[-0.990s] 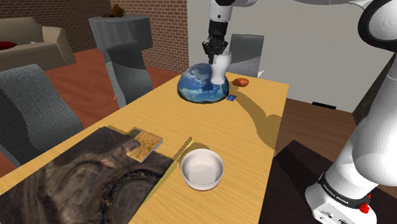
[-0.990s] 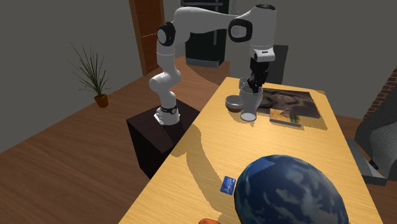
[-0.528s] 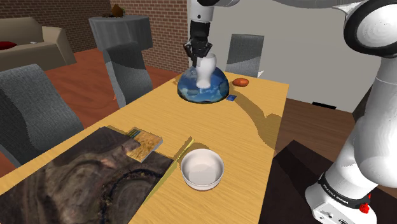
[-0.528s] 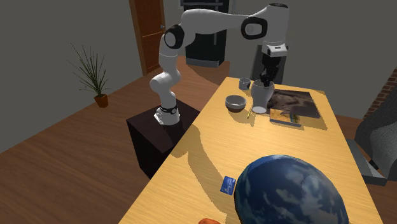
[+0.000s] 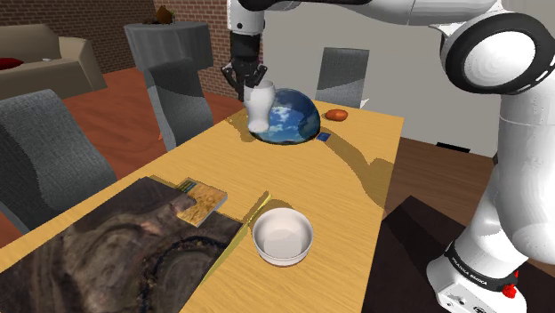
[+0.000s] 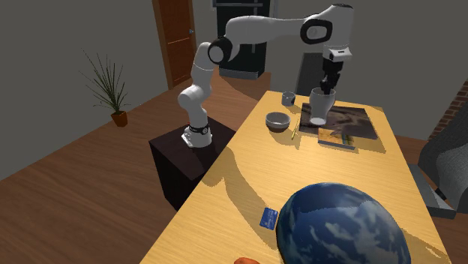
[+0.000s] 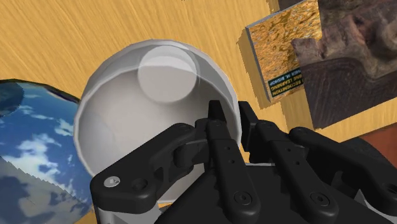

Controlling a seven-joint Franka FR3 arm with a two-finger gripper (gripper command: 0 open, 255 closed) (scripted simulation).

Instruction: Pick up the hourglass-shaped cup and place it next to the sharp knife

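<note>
The fingers (image 5: pixel 243 78) are clamped on the cup (image 5: pixel 259 105) and it hangs well clear of the surface (image 5: pixel 356 191). The white, waisted cup is upright: its long axis runs straight up and down, in line with the hand, with the mouth up and the base down. In the wrist view you look right down the bore of the cup (image 7: pixel 153 108) to the pale disc of its bottom. The fingers (image 7: pixel 230 119) are nearly closed, pinching the rim wall, one tip inside and one outside.

In the shoulder view the cup floats at the far end of the surface, just in front of the blue dome (image 5: pixel 292 118) and toward that view's left. From the second exterior view the cup (image 6: pixel 319 107) hangs under the fingers (image 6: pixel 327 88) at the far end. It overlaps the left part of the dark mat (image 6: pixel 346 120), above the book (image 6: pixel 336 139).

The knife (image 5: pixel 257 207) is a slim pale sliver lying flat, with its long axis running near to far. It sits between the white bowl (image 5: pixel 282 236) and the book (image 5: pixel 203 197), near both. In the second exterior view the knife (image 6: pixel 294 132) lies just right of the bowl (image 6: pixel 278 120), below and left of the raised cup. How far the cup stands from the knife across the surface, I cannot tell.

A small blue card (image 5: pixel 323 138) lies beside the dome, and an orange object (image 5: pixel 335 115) sits beyond it.
</note>
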